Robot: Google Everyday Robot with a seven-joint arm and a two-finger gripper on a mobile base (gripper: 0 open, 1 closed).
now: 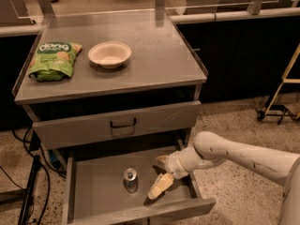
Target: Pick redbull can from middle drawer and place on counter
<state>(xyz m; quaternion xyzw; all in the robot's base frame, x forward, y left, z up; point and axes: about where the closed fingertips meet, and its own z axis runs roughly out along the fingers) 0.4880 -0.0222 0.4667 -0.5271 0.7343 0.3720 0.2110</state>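
The redbull can stands upright on the floor of the open middle drawer, its silver top with pull tab facing up. My gripper reaches in over the drawer's right half, just right of the can and not touching it. Its pale fingers are spread apart with nothing between them. The white arm comes in from the right. The counter is the grey steel top of the cabinet above.
A green snack bag and a cream bowl lie on the counter's left and middle. A shut drawer with a black handle sits above the open one. Black cables run along the floor at left.
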